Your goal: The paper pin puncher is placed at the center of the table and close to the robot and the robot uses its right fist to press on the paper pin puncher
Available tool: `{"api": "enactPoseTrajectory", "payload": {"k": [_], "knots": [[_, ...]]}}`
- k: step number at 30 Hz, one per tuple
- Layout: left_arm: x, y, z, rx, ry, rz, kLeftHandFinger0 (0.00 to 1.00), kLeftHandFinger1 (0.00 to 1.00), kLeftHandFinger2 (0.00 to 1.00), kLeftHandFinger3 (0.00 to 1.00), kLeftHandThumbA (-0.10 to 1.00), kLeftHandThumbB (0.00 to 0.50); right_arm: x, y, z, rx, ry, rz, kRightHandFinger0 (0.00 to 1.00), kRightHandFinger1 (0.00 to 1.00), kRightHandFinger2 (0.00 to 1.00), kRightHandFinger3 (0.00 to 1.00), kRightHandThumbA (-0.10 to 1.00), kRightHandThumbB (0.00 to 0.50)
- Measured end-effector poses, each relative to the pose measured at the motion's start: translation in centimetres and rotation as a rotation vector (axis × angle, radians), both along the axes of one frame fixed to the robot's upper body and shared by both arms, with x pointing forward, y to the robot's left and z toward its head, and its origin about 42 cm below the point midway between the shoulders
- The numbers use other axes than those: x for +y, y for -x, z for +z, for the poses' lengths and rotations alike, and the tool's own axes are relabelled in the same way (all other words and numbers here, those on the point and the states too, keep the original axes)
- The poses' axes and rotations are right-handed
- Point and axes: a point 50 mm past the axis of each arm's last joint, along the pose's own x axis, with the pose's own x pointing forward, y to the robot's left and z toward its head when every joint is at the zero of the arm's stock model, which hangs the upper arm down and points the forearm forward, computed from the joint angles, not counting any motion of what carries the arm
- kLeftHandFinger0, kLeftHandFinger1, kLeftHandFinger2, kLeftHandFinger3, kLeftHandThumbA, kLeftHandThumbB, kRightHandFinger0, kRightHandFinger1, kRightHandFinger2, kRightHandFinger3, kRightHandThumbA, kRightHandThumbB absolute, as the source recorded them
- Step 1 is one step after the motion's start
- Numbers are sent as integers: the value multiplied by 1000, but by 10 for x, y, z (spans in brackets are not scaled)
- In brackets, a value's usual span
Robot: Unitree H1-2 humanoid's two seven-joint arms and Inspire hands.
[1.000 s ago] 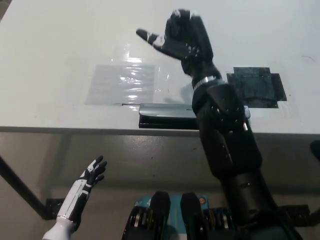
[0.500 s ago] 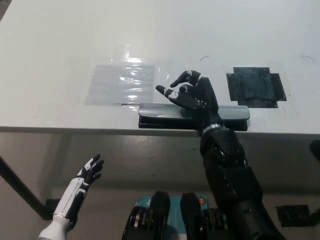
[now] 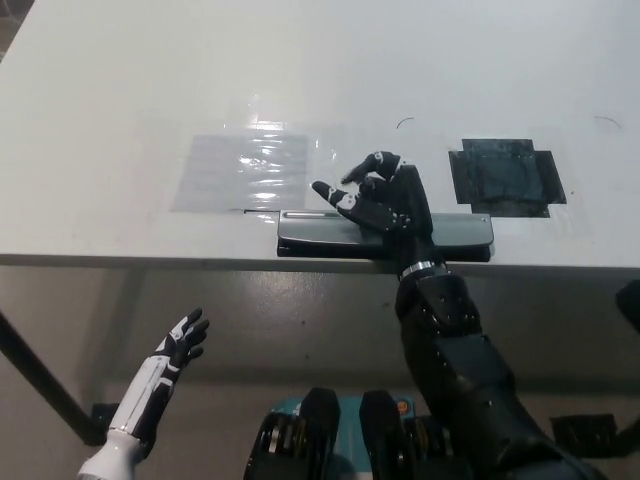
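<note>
Fingers (image 3: 365, 190) of my black right hand (image 3: 385, 205) are loosely curled but not closed into a fist; a couple stick out toward my left, and they grip nothing. That hand lies on top of the long grey-and-black metal paper pin puncher (image 3: 320, 228), roughly over its middle, and seems to touch the lever. The puncher lies lengthwise along the near edge of the white surface (image 3: 120, 90), about centred and close to my body.

I judge the pressing step is in hand: the hand is in place on the lever, yet I cannot tell whether the lever is being pushed down. The next move calls for drawing the fingers in to form a proper fist and bearing straight down, so the puncher does not slide off the edge.

Behind the puncher lie a clear plastic sheet (image 3: 245, 168) and, toward my right, a dark square patch (image 3: 505, 176). My white left hand (image 3: 180, 345) rests below the surface's edge, fingers spread and empty.
</note>
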Motion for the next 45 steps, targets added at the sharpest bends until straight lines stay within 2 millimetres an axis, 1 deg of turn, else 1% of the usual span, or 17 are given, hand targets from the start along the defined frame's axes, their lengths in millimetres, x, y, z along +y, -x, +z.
{"api": "enactPoseTrajectory", "payload": {"k": [4, 10, 12, 14, 15, 16, 19, 20, 22, 24, 25, 27, 33, 37, 42, 44, 45], "knots": [[0, 1, -1, 5, 0, -1, 1000, 1000, 1000, 1000, 1000, 184, 1, -1, -3, -12, 12, 1, 0, 0, 305, 216, 1000, 76], [-2, 3, -3, 10, 0, -6, 1000, 1000, 1000, 1000, 1000, 204, -1, -2, -7, -14, 34, 0, 0, 0, 303, 242, 1000, 75], [-2, 3, -3, 10, 0, -6, 1000, 1000, 1000, 1000, 1000, 180, -1, -2, -7, -11, 37, 1, 0, 0, 292, 246, 1000, 77], [-2, 3, -3, 10, -1, -7, 1000, 1000, 1000, 1000, 1000, 176, -1, -3, -7, -6, 38, 1, 0, 0, 248, 218, 1000, 97], [-2, 3, -3, 10, -1, -8, 1000, 1000, 1000, 1000, 1000, 168, -1, -3, -7, -5, 35, 0, 0, 0, 227, 203, 1000, 131], [-2, 3, -3, 10, -1, -8, 1000, 1000, 1000, 1000, 1000, 175, -1, -3, -7, -5, 33, -1, 49, 36, 261, 221, 1000, 139], [-2, 3, -2, 9, -2, -9, 1000, 1000, 1000, 1000, 1000, 184, -3, -8, 9, -63, 3, -13, 5, 108, 346, 239, 1000, 123], [-2, 3, -2, 9, -2, -8, 1000, 1000, 1000, 1000, 1000, 189, -6, -6, 11, -89, -9, -20, 1, 119, 353, 240, 1000, 151], [-1, 3, -3, 13, -4, -7, 1000, 1000, 1000, 1000, 1000, 184, -10, -3, 22, -150, -30, -33, 1, 69, 255, 146, 1000, 149], [-1, 3, -4, 15, -3, -7, 1000, 1000, 1000, 1000, 1000, 177, -15, 0, 32, -191, -44, -42, 0, 0, 63, 4, 1000, 140], [-1, 3, -4, 17, -3, -7, 1000, 1000, 1000, 1000, 1000, 179, -17, 2, 35, -205, -50, -48, 0, 0, 1, 0, 1000, 150], [-1, 3, -5, 23, -4, -6, 1000, 1000, 1000, 1000, 1000, 182, -24, 6, 40, -226, -59, -60, 0, 0, 0, 0, 1000, 165], [-1, 3, -7, 34, -3, -4, 1000, 1000, 1000, 1000, 1000, 207, -44, 15, 66, -307, -83, -90, 0, 0, 0, 0, 1000, 146], [-1, 3, -8, 39, -3, -3, 1000, 1000, 1000, 1000, 1000, 166, -61, 21, 85, -366, -84, -111, 0, 0, 0, 0, 1000, 184], [-1, 3, -8, 42, -3, -2, 1000, 1000, 1000, 1000, 1000, 183, -96, 38, 104, -445, -65, -149, 0, 0, 0, 0, 1000, 132], [-1, 3, -8, 42, -3, -2, 1000, 1000, 1000, 1000, 1000, 178, -110, 49, 105, -464, -49, -165, 0, 0, 0, 0, 1000, 130], [-1, 3, -8, 42, -3, -2, 1000, 1000, 1000, 1000, 1000, 170, -114, 53, 106, -471, -47, -169, 0, 0, 0, 0, 1000, 152]]}}
